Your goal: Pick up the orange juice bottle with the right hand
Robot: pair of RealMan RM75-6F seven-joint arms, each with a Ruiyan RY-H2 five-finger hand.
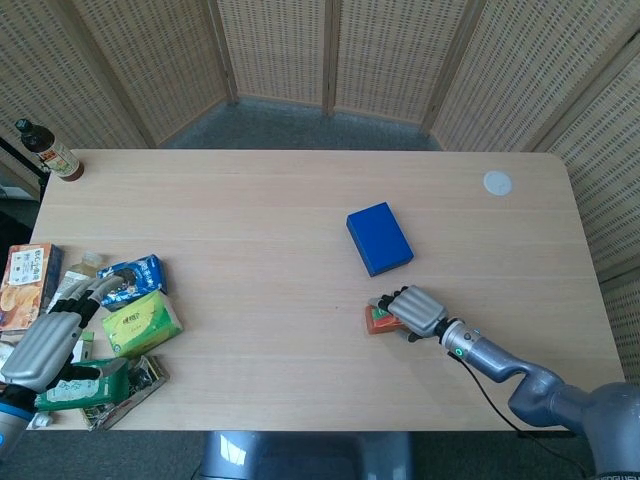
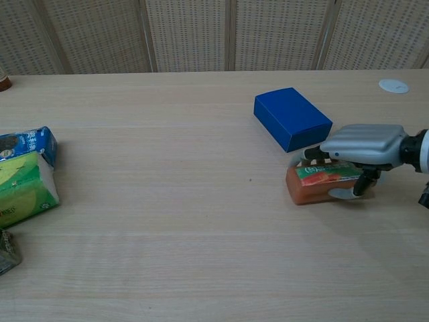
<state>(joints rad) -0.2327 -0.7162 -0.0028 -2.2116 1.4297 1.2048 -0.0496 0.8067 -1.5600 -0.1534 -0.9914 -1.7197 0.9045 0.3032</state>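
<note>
The orange juice bottle lies on its side just in front of the blue box; it is orange with a green and red label. My right hand grips it from above, fingers curled over the far side and the thumb against the near side. Whether the bottle still touches the table I cannot tell. My left hand hangs over the clutter at the table's left edge, fingers spread, holding nothing; the chest view does not show it.
Packets crowd the left edge: a green tissue pack, a blue pack and a snack box. A brown bottle stands at the far left corner. A white disc lies far right.
</note>
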